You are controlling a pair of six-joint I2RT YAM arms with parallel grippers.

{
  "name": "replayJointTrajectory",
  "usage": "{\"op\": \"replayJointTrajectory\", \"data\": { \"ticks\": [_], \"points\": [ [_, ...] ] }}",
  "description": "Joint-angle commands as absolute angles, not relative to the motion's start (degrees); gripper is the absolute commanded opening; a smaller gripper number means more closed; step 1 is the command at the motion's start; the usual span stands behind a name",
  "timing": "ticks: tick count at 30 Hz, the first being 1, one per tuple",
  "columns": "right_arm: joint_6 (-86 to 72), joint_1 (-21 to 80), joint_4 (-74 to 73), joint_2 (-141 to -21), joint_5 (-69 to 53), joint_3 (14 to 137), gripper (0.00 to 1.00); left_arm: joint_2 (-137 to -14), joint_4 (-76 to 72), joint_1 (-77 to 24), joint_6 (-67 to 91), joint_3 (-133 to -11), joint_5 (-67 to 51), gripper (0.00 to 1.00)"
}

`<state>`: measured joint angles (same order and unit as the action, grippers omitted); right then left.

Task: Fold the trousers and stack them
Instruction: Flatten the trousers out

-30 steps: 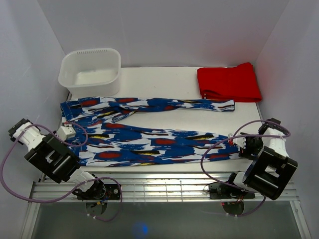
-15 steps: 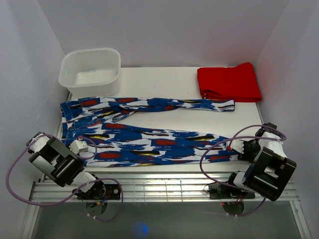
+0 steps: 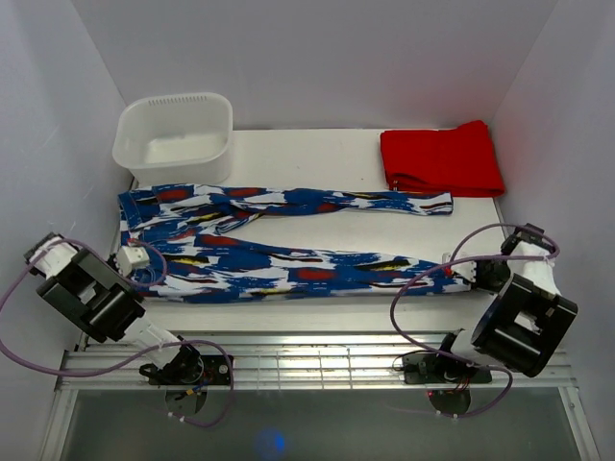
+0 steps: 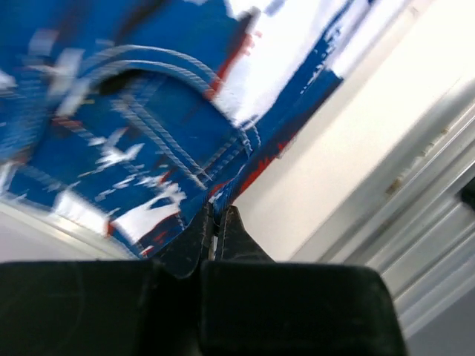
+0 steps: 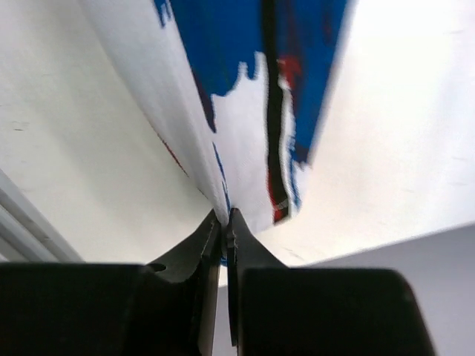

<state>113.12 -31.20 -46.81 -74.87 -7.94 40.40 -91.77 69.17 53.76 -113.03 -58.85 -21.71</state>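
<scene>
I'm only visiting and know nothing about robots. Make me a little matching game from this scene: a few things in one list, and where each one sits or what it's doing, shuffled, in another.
Things:
1. white tub
2. red folded garment
3. trousers
4. right fingers

Places or states:
A. far right corner
B. pinched shut on a trouser-leg end
C. far left corner
D. stretched out across the middle

Pairs: 1-C, 2-A, 3-D, 4-B

My left wrist view caught the trousers (image 4: pixel 126 126) blurred and cropped, my right gripper (image 3: pixel 480 276) at the right edge of the desk (image 3: pixel 327 158) showed up large overhead.
</scene>
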Motion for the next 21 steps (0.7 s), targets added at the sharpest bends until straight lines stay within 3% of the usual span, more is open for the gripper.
{"op": "replayJointTrajectory", "data": {
  "ticks": [1, 7, 14, 16, 21],
  "points": [
    [111.63, -32.43, -50.7, -77.07, -14.22, 54.38, 0.08, -95.0, 77.49, 53.88, -108.61, -78.23, -38.87, 0.0],
    [97.86, -28.4, -52.28, -89.16, -20.04, 78.34, 0.08, -106.16, 76.58, 51.95, -83.55, -100.77, -55.17, 0.0],
    [91.93, -26.72, -53.09, -92.11, -24.34, 94.56, 0.08, -104.33, 65.93, 51.59, -69.79, -103.1, -58.88, 0.0],
    [93.59, -26.89, -53.08, -89.83, -24.35, 93.09, 0.08, -101.88, 64.69, 51.68, -71.18, -100.21, -59.15, 0.0],
    [106.68, -28.64, -42.66, -78.08, -16.63, 64.96, 0.08, -97.12, 67.74, 51.68, -86.85, -89.42, -53.73, 0.0]
  ]
}}
